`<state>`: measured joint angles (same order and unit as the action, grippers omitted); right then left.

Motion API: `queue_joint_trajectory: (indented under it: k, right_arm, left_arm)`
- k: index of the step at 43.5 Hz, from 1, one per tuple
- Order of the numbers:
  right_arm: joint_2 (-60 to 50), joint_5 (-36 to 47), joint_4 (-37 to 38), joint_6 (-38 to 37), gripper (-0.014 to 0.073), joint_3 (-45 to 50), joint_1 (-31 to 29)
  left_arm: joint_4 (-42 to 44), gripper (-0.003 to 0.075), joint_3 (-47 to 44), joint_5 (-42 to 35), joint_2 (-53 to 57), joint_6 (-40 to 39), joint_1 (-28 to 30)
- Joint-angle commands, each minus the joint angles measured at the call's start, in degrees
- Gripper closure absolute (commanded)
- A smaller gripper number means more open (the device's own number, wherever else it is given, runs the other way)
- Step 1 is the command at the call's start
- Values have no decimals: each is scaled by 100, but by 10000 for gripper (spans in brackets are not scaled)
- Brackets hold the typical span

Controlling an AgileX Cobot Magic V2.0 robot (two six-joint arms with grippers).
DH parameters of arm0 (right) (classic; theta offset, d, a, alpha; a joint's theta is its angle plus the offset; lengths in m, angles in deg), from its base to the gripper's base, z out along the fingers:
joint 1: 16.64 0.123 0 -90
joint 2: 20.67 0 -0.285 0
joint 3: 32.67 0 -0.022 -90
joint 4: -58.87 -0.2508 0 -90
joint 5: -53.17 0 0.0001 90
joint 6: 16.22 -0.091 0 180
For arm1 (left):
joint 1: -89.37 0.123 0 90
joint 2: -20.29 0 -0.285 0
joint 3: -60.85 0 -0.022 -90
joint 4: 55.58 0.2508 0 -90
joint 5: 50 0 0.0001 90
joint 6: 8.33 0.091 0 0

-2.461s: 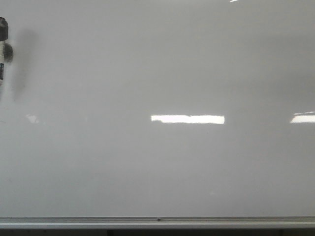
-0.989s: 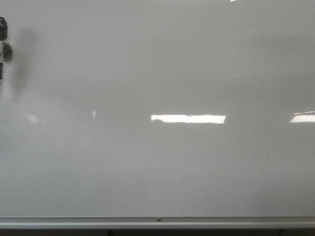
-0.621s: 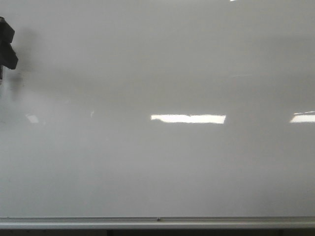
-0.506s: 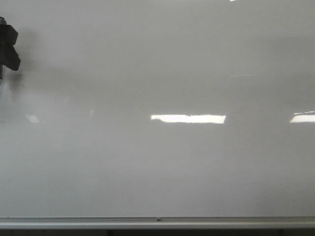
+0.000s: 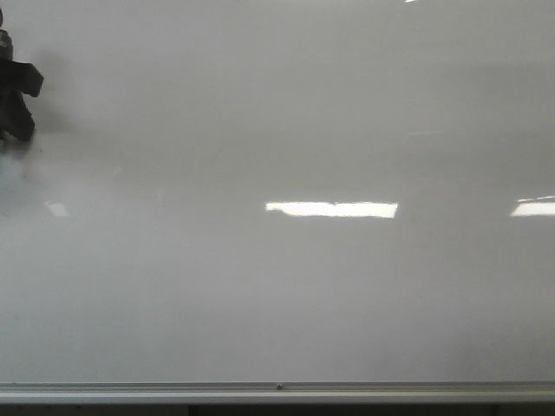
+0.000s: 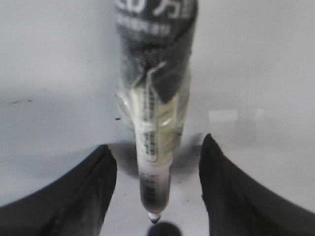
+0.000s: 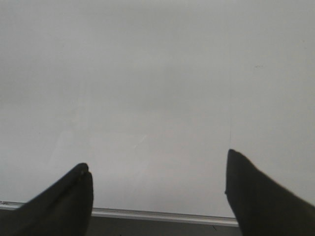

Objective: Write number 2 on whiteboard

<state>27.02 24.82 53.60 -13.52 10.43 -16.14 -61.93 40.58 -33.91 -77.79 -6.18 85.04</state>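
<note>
Facing the whiteboard [image 6: 256,64], the left hand [image 6: 155,191] carries a marker [image 6: 155,98].

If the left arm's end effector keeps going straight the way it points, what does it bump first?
Probably the whiteboard. The left end effector faces it with a marker between its fingers, so the marker tip looks set to touch first, though the remaining gap is hard to judge.
</note>
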Motion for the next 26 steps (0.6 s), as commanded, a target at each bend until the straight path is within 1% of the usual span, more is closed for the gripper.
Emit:
queue_joint_trajectory:
  k: [1, 5, 8, 12, 17, 18, 23, 26]
  right_arm:
    - [13, 420, 23, 38, 13, -198, -17]
    - [13, 420, 23, 38, 13, -198, -17]
    - [13, 420, 23, 38, 13, -198, -17]
    - [13, 420, 23, 38, 13, -198, -17]
    - [13, 405, 23, 38, 13, -210, -17]
    - [13, 405, 23, 38, 13, -232, -17]
    - [13, 187, 18, 38, 13, -396, -17]
    - [107, -72, 18, 38, 13, -549, -17]
  left_arm:
    - [-63, 416, 190, -242, 148, -2, -44]
    - [-63, 484, 190, -253, 126, -2, -44]
    - [-63, 563, 190, -268, 137, -2, -44]
    - [-63, 647, 190, -239, 148, -2, -44]
    - [-3, 730, 190, -37, 246, 21, -44]
    - [17, 742, 190, 21, 288, 21, -44]
    - [82, 741, 190, 450, 596, 35, -58]
    - [112, 741, 190, 787, 847, 444, -141]
